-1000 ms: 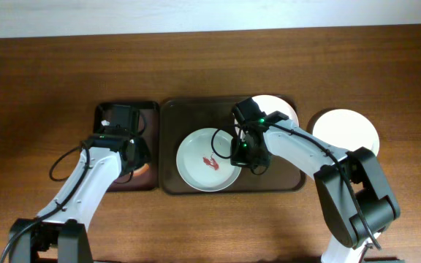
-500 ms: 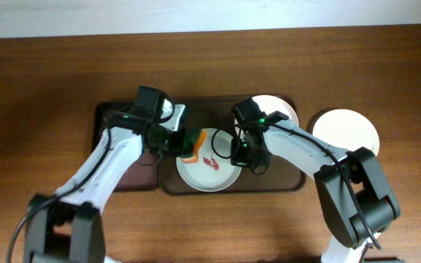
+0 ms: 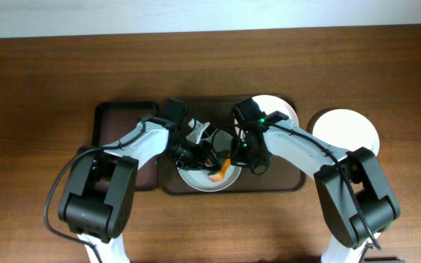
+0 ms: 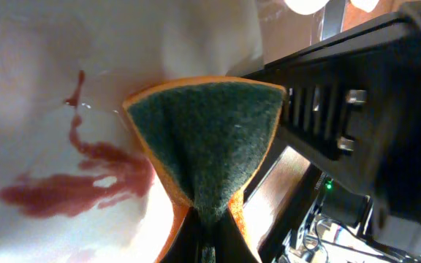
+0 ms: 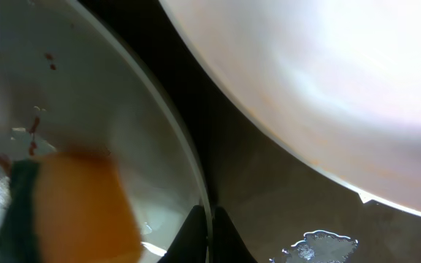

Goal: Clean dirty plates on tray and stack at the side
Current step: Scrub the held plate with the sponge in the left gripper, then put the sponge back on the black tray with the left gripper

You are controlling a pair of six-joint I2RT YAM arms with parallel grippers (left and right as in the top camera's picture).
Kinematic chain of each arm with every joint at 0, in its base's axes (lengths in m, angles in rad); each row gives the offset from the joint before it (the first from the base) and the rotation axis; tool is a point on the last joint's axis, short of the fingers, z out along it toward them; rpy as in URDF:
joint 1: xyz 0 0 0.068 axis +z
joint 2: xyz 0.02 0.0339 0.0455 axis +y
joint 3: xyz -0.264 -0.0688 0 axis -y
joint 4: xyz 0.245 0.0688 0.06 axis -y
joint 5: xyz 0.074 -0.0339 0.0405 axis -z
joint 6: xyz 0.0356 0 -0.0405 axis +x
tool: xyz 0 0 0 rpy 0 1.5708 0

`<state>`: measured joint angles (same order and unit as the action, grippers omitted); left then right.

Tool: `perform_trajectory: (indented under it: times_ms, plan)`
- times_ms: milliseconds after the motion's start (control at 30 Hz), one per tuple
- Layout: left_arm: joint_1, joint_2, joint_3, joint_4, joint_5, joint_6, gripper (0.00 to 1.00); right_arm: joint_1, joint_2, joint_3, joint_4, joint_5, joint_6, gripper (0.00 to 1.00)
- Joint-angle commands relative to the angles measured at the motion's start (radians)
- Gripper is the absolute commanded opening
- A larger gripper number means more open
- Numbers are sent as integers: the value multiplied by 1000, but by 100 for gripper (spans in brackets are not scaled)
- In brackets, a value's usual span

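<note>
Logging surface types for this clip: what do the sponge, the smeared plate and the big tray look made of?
The sponge: orange foam with a dark green fibrous scouring face, matte. The plate: glossy white, ceramic or melamine; highlights show, can't tell which. The tray: dark brown, smooth, likely plastic.

Both arms fold inward, elbows out, wrists meeting mid-table. Left gripper (image 3: 209, 162) angles right, fingers pinched tight on the sponge (image 4: 203, 139). Right gripper (image 3: 244, 155) tips down, clamped on the dirty plate (image 5: 86, 88) at its rim.
</note>
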<state>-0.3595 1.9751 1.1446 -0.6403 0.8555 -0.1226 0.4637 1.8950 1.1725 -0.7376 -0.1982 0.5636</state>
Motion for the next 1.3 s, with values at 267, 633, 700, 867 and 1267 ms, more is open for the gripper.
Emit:
perform_trajectory:
  times_ms: [267, 633, 700, 867, 1267]
  plan:
    - [-4, 28, 15, -33, -520, -64, 0, -6, -9, -11, -11, 52, -10, 4]
    - [-4, -71, 16, -25, -778, -76, 0, -6, -9, -11, -12, 52, -10, 4]
    - [-4, -114, 18, -25, -778, -75, 0, -6, -9, -11, -12, 52, -10, 4]
    - [-4, -277, 18, -67, -778, -74, 0, -6, -9, -11, -19, 53, -10, 4]
    - [245, -379, -73, -109, -995, 5, 0, -6, -9, -11, -18, 52, -10, 4]
